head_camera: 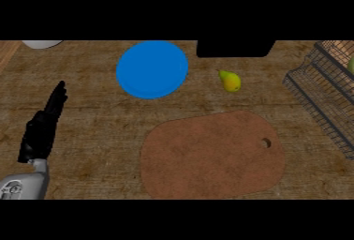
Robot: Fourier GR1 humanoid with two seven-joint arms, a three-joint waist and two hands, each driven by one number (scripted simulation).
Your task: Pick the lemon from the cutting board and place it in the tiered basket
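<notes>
The brown cutting board [207,157] lies in the lower middle of the counter with nothing on it. The dark wire tiered basket [325,93] stands at the right edge. A sliver of something yellow-green [351,64] shows inside it, cut off by the view's edge. My left hand [43,126] rests at the far left, fingers straight and pointing up, holding nothing, well away from the board and basket. My right hand does not show.
A blue plate [152,69] lies behind the board. A yellow pear-shaped fruit [230,81] lies on the counter between the plate and the basket. A black object [232,48] sits at the back edge and a white dish [41,44] at the back left.
</notes>
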